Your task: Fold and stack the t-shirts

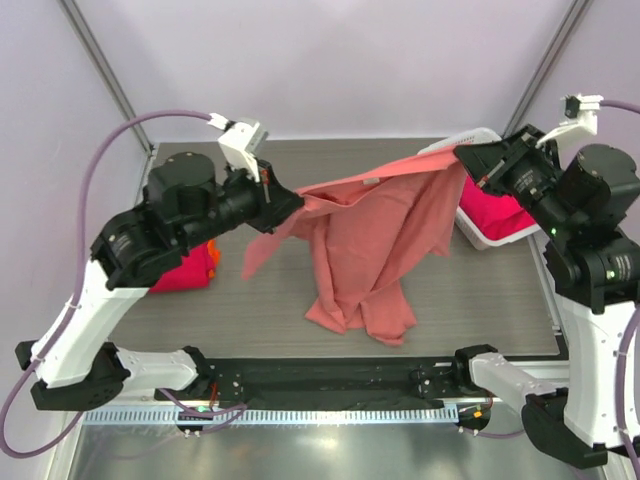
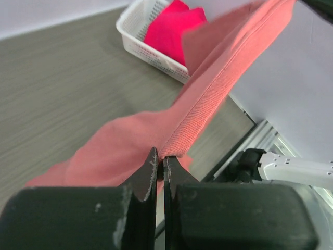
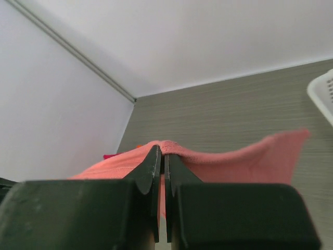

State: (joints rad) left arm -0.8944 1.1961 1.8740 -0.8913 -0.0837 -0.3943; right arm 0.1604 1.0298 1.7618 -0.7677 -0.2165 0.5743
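Left gripper: my left gripper (image 2: 160, 161) is pressed together, pinching the ribbed collar of the pink tee (image 1: 370, 240) right at the fingertips.
Right gripper: my right gripper (image 3: 162, 153) is also pressed together, with another stretch of the tee's top edge caught between its tips.
Where my hands are: from the top view, the left is raised at about 10 o'clock over the table (image 1: 250, 320) and the right at about 2 o'clock, well apart from each other.
Pink tee: it hangs between my two grippers. Its top edge runs almost taut from 10 to 2 o'clock, and the body droops below it in loose folds.
Lower end: the bottom of the tee rests crumpled on the table near the centre, toward 6 o'clock.
Sleeve: one loose flap hangs down on the 9 o'clock side, just beside my left gripper.
Basket: the white mesh basket (image 1: 495, 240) sits at 3 o'clock, under my right wrist, and holds red tees (image 1: 495, 212). I cannot tell how many.
Red pile: a red pile (image 1: 185, 270) lies on the table at 9 o'clock, partly hidden by my left arm and apart from the pink tee.
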